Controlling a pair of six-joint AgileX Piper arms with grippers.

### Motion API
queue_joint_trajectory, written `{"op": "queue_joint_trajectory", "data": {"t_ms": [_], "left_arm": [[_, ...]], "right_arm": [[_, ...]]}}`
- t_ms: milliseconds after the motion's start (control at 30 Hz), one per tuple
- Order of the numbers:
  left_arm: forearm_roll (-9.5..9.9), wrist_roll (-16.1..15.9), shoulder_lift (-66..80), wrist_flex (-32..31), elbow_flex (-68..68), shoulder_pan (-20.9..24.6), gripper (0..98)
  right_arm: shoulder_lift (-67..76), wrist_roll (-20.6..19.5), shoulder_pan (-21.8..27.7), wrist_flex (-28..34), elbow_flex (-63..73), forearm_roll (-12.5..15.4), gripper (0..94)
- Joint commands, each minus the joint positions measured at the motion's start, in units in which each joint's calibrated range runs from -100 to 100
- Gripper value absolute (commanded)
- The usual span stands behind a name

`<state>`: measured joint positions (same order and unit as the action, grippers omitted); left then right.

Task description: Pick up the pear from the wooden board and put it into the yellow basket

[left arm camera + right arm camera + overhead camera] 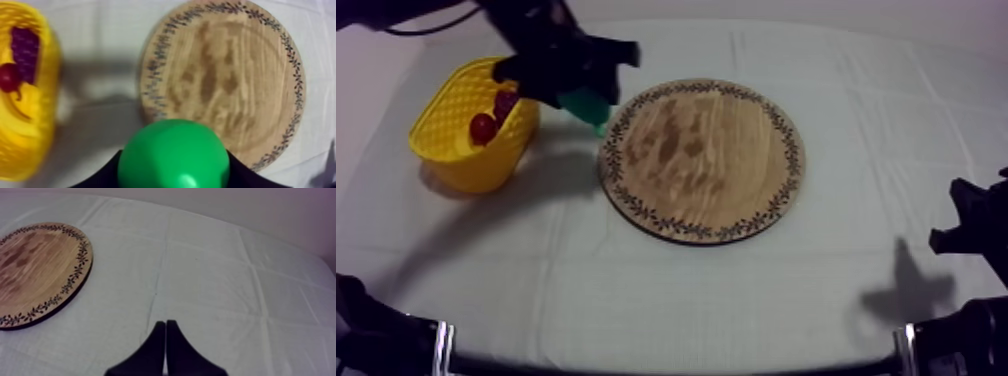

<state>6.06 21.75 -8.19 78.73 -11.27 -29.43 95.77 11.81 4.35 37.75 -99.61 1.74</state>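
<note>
My left gripper [586, 100] is shut on the green pear [587, 106], held in the air between the yellow basket [456, 150] and the round wooden board [702, 160]. In the left wrist view the pear [173, 155] sits large between the black fingers [107, 175], above the cloth beside the board [225, 80], with the basket [30, 125] off to one side. The board carries nothing. My right gripper [165, 325] is shut on nothing, its fingers together as a narrow wedge over the cloth, held in the air at the table's right [971, 225].
Inside the basket lie a small red fruit [484, 127], a bunch of grapes [25, 47] and something yellow, perhaps a banana [22, 102]. Open cloth stretches in front of the board and to its right.
</note>
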Motion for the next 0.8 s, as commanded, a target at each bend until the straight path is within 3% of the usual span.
{"op": "queue_joint_trajectory", "data": {"t_ms": [0,200,400,767], "left_arm": [[0.64,-2.7,8.6,-1.1,-7.5,2.9,44.2],[3.85,-6.6,14.7,-6.1,-12.1,9.4,42.9],[7.41,-8.2,14.4,-14.7,-12.8,14.7,38.3],[9.39,-8.6,9.0,-22.4,-19.6,19.8,39.2]], "right_arm": [[0.0,0.0,0.0,0.0,-0.1,0.0,0.5],[0.0,0.0,0.0,0.0,-0.1,0.0,0.5],[0.0,0.0,0.0,0.0,-0.1,0.0,0.5],[0.0,0.0,0.0,0.0,-0.1,0.0,0.5]]}}
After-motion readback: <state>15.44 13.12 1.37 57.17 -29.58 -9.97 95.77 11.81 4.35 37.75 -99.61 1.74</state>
